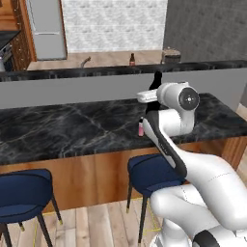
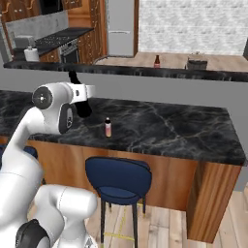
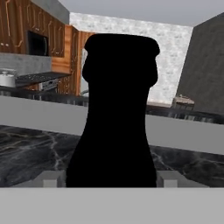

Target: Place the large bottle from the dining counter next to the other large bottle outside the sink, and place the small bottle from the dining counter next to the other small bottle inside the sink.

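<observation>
Your gripper (image 3: 111,177) sits level with the large bottle from the dining counter (image 3: 117,113), its jaws spread on either side of the bottle's body with the glass filling the space between them. From the hand view you cannot tell whether the pads already press the glass or stand just clear of it, so treat the grip as unconfirmed. The hand comes at the bottle from the side, which suits a tall, narrow thing: a hold low on the wide body should carry it more steadily than one on the neck.

In the left base view the bottle's neck (image 1: 157,81) pokes up behind your wrist, and in the right base view the dark body (image 2: 82,107) shows beyond the arm. It stands upright on the dining counter (image 1: 72,128), near the front half of the black veined top. The small bottle from the dining counter (image 2: 108,127) stands close by on the same top, pale pink with a dark cap, apart from the big one.

The large bottle looks black all over from this close, with sloping shoulders, a narrow neck and a slightly flared lip. Its label does not show here.

Far behind, on the kitchen counter, the other large bottle (image 2: 157,61) waits, amber-brown, marking where this one should go.
</observation>
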Robot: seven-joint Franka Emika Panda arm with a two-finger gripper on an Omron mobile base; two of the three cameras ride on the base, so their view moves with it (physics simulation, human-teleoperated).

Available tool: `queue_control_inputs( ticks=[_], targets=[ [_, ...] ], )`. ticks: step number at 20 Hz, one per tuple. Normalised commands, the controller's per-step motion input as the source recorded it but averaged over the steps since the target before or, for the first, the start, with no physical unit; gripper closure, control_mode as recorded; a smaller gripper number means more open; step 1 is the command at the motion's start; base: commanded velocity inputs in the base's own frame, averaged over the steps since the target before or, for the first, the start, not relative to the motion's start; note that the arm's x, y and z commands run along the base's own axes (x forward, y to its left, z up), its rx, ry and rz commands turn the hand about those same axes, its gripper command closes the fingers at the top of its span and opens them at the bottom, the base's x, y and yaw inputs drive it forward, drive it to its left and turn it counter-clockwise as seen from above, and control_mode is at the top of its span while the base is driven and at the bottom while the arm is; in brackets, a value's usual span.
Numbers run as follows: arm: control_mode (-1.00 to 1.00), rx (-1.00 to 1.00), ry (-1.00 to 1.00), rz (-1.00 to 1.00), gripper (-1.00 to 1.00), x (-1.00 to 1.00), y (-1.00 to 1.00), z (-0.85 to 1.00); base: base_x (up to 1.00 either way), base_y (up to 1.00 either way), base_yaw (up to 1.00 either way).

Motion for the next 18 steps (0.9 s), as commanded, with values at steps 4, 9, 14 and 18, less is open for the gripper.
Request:
queue_control_inputs(
  ticks=[4, 9, 14, 18],
  targets=[
    [1.0, 0.0, 0.0, 0.0, 1.0, 0.0, 0.0, 0.0, -0.36, -1.0, 0.0],
    [1.0, 0.0, 0.0, 0.0, 1.0, 0.0, 0.0, 0.0, -0.31, -1.0, 0.0],
    [1.0, 0.0, 0.0, 0.0, 1.0, 0.0, 0.0, 0.0, -0.28, -1.0, 0.0],
    [1.0, 0.0, 0.0, 0.0, 1.0, 0.0, 0.0, 0.0, -0.22, -1.0, 0.01]
  ],
)
